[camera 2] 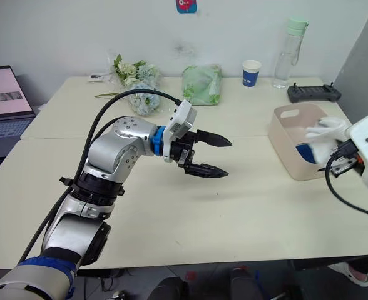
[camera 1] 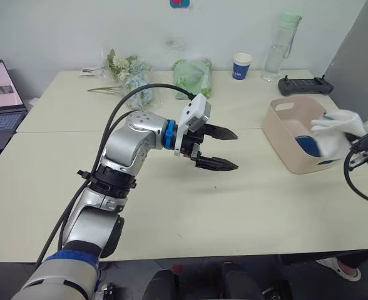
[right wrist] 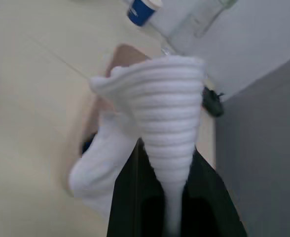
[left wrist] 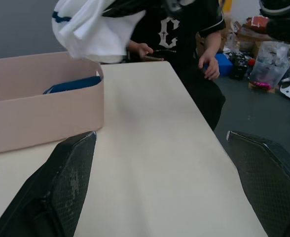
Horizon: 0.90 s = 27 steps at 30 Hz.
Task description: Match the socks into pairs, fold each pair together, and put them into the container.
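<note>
Two ribbed white socks (right wrist: 164,128) pinched in right pincer (right wrist: 169,197); left pincer (camera 1: 216,148) apart.

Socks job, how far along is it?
Nearly finished, it seems. A blue fabric sock already lies inside the pale pink rectangular plastic tub. The right claw grips bundled white ribbed socks over that tub; releasing them remains. The left claw hangs open, holding nothing.
</note>
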{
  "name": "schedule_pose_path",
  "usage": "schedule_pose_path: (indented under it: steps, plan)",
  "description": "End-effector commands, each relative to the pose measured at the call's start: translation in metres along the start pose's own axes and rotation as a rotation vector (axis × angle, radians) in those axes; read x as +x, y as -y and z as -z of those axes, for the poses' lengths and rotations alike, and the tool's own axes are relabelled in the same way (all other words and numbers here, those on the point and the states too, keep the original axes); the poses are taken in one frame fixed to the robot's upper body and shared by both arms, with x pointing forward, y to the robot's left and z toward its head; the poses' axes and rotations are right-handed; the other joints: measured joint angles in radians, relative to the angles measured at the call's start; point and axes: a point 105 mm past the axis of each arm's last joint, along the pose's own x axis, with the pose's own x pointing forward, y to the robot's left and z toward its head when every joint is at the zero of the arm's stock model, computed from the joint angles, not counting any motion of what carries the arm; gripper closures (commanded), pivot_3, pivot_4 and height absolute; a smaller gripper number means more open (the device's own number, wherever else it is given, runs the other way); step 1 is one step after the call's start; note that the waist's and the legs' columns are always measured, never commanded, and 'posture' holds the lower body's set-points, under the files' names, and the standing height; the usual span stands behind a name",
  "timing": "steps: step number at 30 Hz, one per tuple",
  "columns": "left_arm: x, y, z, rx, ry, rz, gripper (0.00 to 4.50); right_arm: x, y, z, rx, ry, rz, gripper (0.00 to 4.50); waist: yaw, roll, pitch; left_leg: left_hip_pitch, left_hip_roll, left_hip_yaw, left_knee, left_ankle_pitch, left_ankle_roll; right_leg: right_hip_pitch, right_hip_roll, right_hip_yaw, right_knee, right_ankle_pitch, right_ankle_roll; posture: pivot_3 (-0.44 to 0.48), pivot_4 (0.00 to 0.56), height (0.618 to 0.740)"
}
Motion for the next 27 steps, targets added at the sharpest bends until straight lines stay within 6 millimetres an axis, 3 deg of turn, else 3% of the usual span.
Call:
schedule_pose_path:
  steps: [1, 4, 9, 14, 21, 26, 27]
  plan:
    - [0.005, 0.006, -0.011, 0.045, 0.02, 0.023, 0.07, 0.018, 0.009, 0.004, -0.217, 0.002, 0.038, 4.5, 0.001, 0.0, 0.0, 0.0, 0.0, 0.0, 0.0, 0.0, 0.0, 0.0, 0.0, 0.0, 0.0, 0.0, 0.0, 0.0, 0.15, 0.74]
    - [0.008, 0.007, -0.011, 0.051, 0.021, 0.021, 0.07, 0.038, 0.015, 0.011, -0.405, -0.024, 0.064, 4.5, 0.001, 0.001, 0.0, -0.001, 0.001, 0.0, 0.001, 0.0, 0.0, 0.0, -0.001, 0.001, 0.0, 0.0, 0.0, 0.0, 0.15, 0.74]
    - [0.009, 0.007, -0.01, 0.058, 0.019, 0.012, 0.07, 0.07, 0.007, 0.014, -0.591, -0.037, 0.021, 4.5, 0.002, 0.001, 0.001, -0.001, 0.001, 0.002, 0.002, 0.0, -0.001, -0.001, -0.002, 0.001, 0.0, 0.001, 0.001, 0.0, 0.15, 0.74]
    - [0.011, 0.007, -0.01, 0.06, 0.023, 0.007, 0.07, 0.089, 0.005, 0.033, -0.655, -0.109, -0.055, 4.5, 0.004, 0.001, 0.001, -0.002, 0.001, 0.001, 0.002, 0.0, -0.001, -0.002, -0.002, 0.001, 0.0, 0.001, 0.001, 0.0, 0.15, 0.74]
    - [0.009, 0.006, -0.007, 0.061, 0.013, -0.005, 0.0, 0.078, -0.005, 0.013, -0.475, -0.102, -0.255, 2.1, 0.007, 0.002, 0.001, -0.005, 0.001, -0.001, 0.003, 0.002, -0.003, -0.003, -0.003, 0.001, 0.0, 0.001, 0.001, 0.0, 0.15, 0.74]
    - [0.007, 0.003, -0.006, 0.065, 0.006, -0.015, 0.0, 0.052, 0.0, -0.003, -0.312, -0.122, -0.341, 0.25, 0.008, 0.002, 0.001, -0.005, 0.001, -0.003, 0.004, 0.0, -0.001, -0.003, -0.003, 0.0, 0.001, 0.001, 0.0, 0.0, 0.15, 0.74]
    - [0.007, 0.003, -0.006, 0.066, 0.005, -0.016, 0.0, 0.047, 0.003, -0.005, -0.291, -0.124, -0.347, 0.08, 0.008, 0.002, 0.001, -0.005, 0.001, -0.004, 0.004, 0.0, -0.001, -0.003, -0.003, -0.001, 0.001, 0.001, 0.0, 0.0, 0.15, 0.74]
